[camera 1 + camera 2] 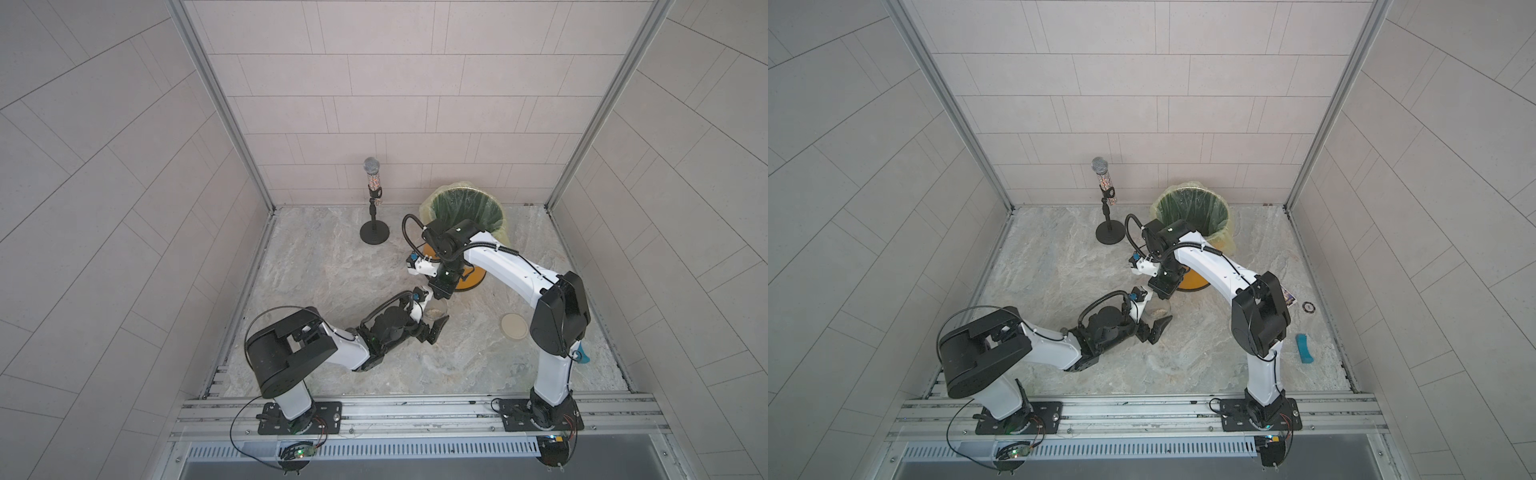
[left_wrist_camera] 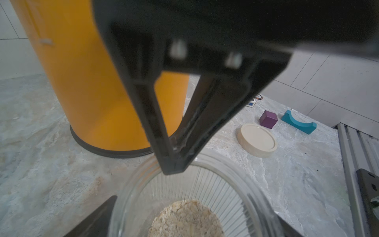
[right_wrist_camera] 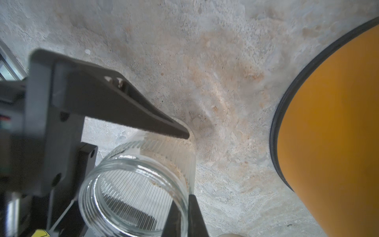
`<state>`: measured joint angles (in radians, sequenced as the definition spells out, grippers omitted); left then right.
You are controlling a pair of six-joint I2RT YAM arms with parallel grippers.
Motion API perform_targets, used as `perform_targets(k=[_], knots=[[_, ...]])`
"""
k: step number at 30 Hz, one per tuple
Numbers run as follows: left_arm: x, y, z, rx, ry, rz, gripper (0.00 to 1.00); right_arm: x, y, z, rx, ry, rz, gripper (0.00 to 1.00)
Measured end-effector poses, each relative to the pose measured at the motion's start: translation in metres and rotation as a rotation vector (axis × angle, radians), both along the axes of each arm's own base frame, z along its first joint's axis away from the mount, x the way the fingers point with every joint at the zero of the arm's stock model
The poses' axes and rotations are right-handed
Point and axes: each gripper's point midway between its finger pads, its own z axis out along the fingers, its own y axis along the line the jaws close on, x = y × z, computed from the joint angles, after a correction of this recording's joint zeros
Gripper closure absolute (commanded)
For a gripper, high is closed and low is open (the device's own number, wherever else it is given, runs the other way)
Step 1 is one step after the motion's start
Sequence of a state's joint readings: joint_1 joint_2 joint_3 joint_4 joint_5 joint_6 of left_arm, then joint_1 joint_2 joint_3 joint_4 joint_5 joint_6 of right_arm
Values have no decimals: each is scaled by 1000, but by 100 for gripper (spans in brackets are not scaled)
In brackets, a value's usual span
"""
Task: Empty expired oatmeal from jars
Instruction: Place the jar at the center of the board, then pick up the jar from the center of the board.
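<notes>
From above, in both top views: an open jar [image 1: 441, 309] mouth-up at mid-table [image 1: 332, 266], with a little oatmeal [image 1: 435, 314] in its bottom. On its far rim, the right gripper [image 1: 439, 296] pinched shut. Around the glass, the left gripper [image 1: 1158, 308] spread wide, near finger clear of the wall. Just behind, the orange bin [image 1: 473, 279], with only a narrow strip of marble between. Well apart by the right arm, the cream lid [image 1: 514, 327]. Broad bare marble leftward, up to the microphone stand [image 1: 375, 232].

From the left wrist: straight down into the ribbed mouth, the right fingers [image 2: 174, 160] meeting on the rim. Beyond the lid, a purple cube [image 2: 268, 119] and a blue block [image 2: 298, 123] close to the rail edge [image 2: 348, 164].

From the right wrist: thin fingers [image 3: 194, 215] clamped across the rim, one inside, one outside. Left finger [image 3: 123, 110] alongside the lower wall, contact unclear. Open marble up to the bin's black base ring.
</notes>
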<state>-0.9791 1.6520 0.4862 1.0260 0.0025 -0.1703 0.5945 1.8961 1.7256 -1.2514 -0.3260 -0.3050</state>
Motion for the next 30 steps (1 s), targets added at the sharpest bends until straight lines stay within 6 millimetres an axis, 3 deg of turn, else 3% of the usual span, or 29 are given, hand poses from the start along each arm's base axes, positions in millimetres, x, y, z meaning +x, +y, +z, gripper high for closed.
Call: perform_targets(k=[2,5,13,14,15,19,23,30], knots=[[-2,1,6,-5,9,-4,0,0,0,0,1,1,-3,98],[-7,6,17,-6,25,-7,0,-2,1,0,8,6,-5,79],[-18,28,70,-6,46,17,0,-16,2,-12,14,65,-1,25],[-19,31,73,3,54,21,0,-16,3,-11,17,67,-7,9],[-19,33,76,16,62,27,0,-15,3,-10,20,66,-8,1],[-23,44,76,63,91,42,0,-8,6,0,48,45,-16,1],[-25,57,71,98,115,75,0,-2,12,23,96,-2,-18,1],[-16,79,67,122,170,141,0,-14,-3,69,152,-107,-28,0]])
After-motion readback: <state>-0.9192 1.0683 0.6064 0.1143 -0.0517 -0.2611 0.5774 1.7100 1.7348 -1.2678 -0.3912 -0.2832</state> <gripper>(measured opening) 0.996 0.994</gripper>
